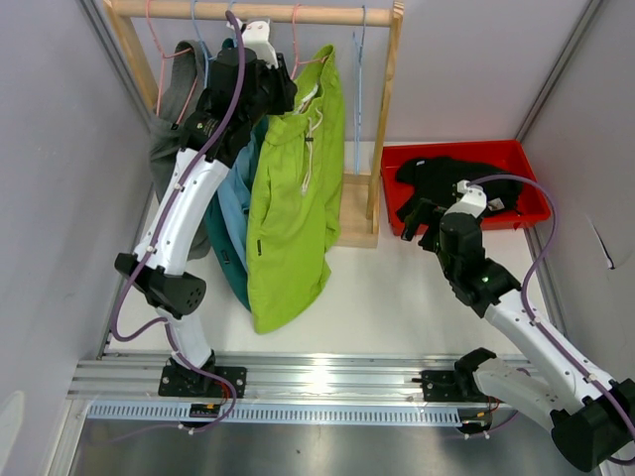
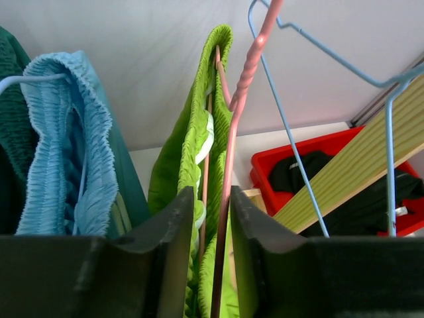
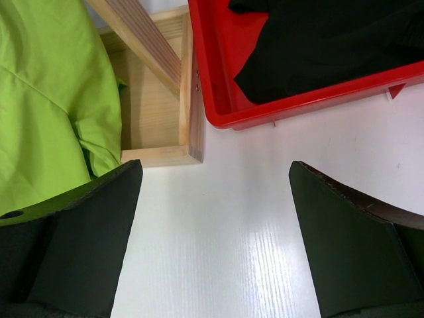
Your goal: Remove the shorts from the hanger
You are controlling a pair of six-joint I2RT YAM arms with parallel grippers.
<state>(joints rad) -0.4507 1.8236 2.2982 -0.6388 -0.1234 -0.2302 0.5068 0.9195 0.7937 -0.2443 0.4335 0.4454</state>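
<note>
Left gripper point(image 2: 212, 199) is up at the rail point(image 1: 298, 13), 11 o'clock of the table point(image 1: 397, 297). My fingers point(image 2: 175, 252) stand close together, with the lime shorts point(image 2: 189, 146) waistband and the pink hanger point(image 2: 230, 152) wire both in the gap. Can't tell whether they're pinching yet.

Right gripper point(image 3: 215, 179) hangs low at 2 o'clock beside the red bin point(image 3: 218, 99). Fingers wide apart, nothing between them.

Where the shorts are:
- Lime hangs from the pink hanger at 12 o'clock.
- Blue shorts point(image 2: 73, 132), teal shorts point(image 2: 10, 99) and grey shorts point(image 1: 169, 139) hang at 10–11 o'clock.
- Black shorts point(image 3: 318, 46) are in the bin, so I judge that pair done.

Handling, my guess:
- Light, limp cloth, so it will sag and swing.
- The elastic waistband is bunched and thick. That's the best bite, as the leg fabric would just stretch.
- I want cloth only in the jaws. Wire caught too means the hanger comes along or twists.
- The drawstring could snag on the hook.
- Once gripped, the waistband needs sliding off the hanger arm toward 3 o'clock.
</note>
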